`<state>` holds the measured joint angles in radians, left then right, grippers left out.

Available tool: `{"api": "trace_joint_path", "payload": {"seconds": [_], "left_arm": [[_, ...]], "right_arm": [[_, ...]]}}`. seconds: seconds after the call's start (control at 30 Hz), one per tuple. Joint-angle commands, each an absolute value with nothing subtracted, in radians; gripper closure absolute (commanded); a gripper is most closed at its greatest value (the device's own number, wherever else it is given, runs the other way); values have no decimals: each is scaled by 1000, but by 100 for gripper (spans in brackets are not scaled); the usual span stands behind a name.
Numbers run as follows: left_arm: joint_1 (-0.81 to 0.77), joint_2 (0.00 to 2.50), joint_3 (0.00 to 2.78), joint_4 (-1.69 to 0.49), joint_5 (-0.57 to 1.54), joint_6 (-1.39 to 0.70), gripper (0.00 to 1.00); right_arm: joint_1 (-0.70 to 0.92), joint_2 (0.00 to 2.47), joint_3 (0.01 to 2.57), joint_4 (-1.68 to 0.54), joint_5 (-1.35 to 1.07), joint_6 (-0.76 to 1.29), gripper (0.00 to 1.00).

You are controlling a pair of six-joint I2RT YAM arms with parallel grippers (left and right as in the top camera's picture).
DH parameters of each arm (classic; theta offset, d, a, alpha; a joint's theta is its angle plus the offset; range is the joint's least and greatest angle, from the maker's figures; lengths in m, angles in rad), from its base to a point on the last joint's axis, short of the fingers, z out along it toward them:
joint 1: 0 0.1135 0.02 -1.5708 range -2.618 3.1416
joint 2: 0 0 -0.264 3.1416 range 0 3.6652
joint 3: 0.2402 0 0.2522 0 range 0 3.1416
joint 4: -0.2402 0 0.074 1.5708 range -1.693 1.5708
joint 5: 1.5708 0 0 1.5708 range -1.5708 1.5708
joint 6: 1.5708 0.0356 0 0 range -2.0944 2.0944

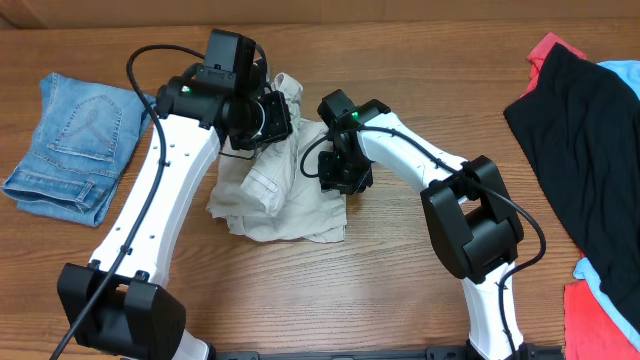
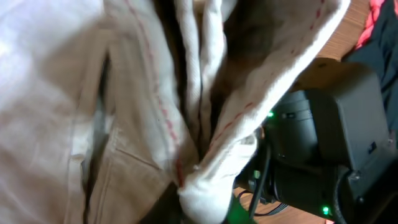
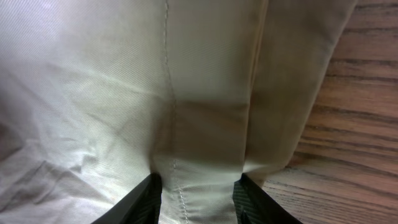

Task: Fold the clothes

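The pale beige khaki shorts (image 1: pixel 275 195) lie crumpled at the table's middle, with one part lifted. My left gripper (image 1: pixel 275 115) is above their far edge and shut on a bunched fold; in the left wrist view that fold (image 2: pixel 199 193) sits at the jaws and seamed cloth (image 2: pixel 124 106) fills the frame, hiding the fingers. My right gripper (image 1: pixel 340 178) is at the shorts' right edge. In the right wrist view its two black fingers (image 3: pixel 199 193) straddle a seamed fold of the shorts (image 3: pixel 199 93), and the tips are buried in cloth.
Folded blue denim (image 1: pixel 70 150) lies at the far left. A black garment (image 1: pixel 590 130) with red (image 1: pixel 548 48) and light blue (image 1: pixel 622 72) cloth lies at the right edge, with more red (image 1: pixel 600 320) at bottom right. Bare wood (image 3: pixel 354 124) shows beside the shorts.
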<state>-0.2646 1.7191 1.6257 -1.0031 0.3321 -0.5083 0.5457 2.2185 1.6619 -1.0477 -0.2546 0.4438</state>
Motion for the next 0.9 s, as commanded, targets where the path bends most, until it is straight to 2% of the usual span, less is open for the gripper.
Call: {"api": "trace_joint_path", "payload": {"seconds": [0.0,0.03,0.17,0.33,0.6,0.7,0.87], "left_arm": [[-287,1713,1658,-992,340,-521,58],[-294,1713,1658,-994,339,-520,53],[-295,1713,1658,-994,331,-519,52],[-294,1713,1658,-994,315,-492,53],[-287,1713,1658,-1048,68,-484,52],[-287,1719,1657,-1050,-46,-470,54],[-282,1765,1657,-1056,-139,-443,61]], "right_arm": [[557,2235,1629,-1061,-225,445,58],[557,2235,1629,-1061,-224,445,58],[554,2234,1629,-1076,-204,448,58],[510,2190,1635,-1143,-57,555,53],[406,1957,1639,-1165,47,544,48],[396,1883,1639,-1146,-24,427,49],[421,1864,1636,-1147,-279,230,50]]}}
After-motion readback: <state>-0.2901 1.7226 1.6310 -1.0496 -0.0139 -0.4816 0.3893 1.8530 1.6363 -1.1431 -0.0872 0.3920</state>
